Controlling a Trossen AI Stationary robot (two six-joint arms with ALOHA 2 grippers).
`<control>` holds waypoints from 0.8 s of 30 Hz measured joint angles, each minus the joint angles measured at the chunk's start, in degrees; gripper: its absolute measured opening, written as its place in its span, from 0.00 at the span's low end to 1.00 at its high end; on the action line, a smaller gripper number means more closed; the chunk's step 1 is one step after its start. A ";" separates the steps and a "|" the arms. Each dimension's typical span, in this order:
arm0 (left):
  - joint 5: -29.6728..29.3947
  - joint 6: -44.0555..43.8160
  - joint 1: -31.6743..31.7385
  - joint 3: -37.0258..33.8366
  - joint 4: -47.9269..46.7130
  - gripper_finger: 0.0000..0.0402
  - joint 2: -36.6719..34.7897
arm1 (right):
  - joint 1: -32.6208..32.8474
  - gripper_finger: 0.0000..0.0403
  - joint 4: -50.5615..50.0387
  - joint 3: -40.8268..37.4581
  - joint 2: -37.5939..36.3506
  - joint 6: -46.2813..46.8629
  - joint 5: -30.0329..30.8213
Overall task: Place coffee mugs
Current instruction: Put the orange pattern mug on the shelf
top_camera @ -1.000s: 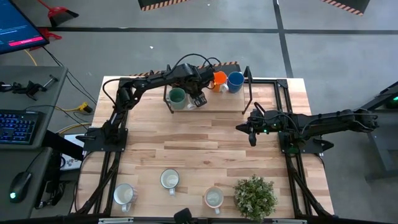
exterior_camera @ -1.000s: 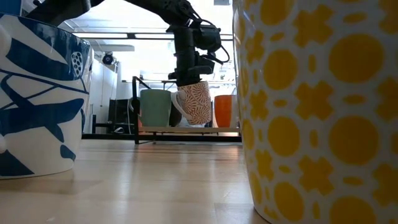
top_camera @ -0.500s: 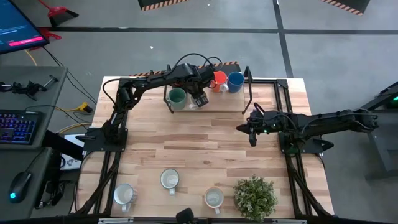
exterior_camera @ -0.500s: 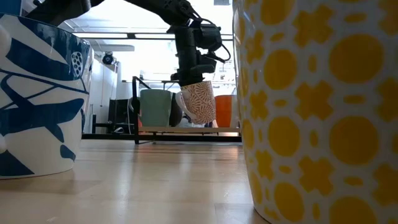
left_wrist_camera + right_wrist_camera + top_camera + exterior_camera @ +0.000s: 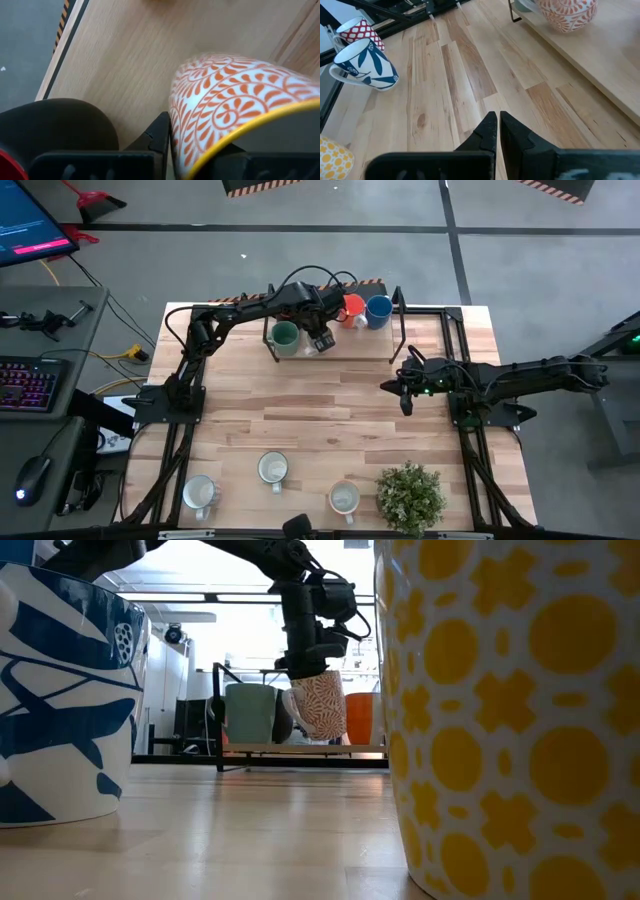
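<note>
While our left gripper (image 5: 310, 665) pinches the orange-patterned mug (image 5: 318, 706) between its fingers just above the shelf (image 5: 350, 348), beside the green mug (image 5: 285, 335), we judge lowering and letting go comes next. Our right gripper (image 5: 404, 396) waits over the counter (image 5: 320, 420), fingers pressed together.

Two dark jointed arms, looped black cables, green indicator lights.

The right gripper's two dark fingers (image 5: 496, 131) are pressed together above the pale wooden plank tabletop (image 5: 450, 85). A white ceramic mug with blue leaf patterns (image 5: 366, 65) stands upright near the black frame rail, in front of a white mug with red checks (image 5: 358, 29). A white mug with orange swirl pattern (image 5: 567, 13) is held by the left gripper just above a raised light wooden shelf (image 5: 600, 60) (a yellow-dotted mug (image 5: 331, 156) peeks in at the corner).
</note>
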 joint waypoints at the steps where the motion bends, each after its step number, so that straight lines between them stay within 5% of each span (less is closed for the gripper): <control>1: -0.07 -0.01 0.00 0.00 0.03 0.08 0.00 | 0.00 0.01 0.00 0.00 0.00 -0.02 0.00; 24: -0.53 0.12 0.04 -0.01 0.72 0.21 0.00 | 0.00 0.01 0.02 0.00 -0.02 0.00 -0.02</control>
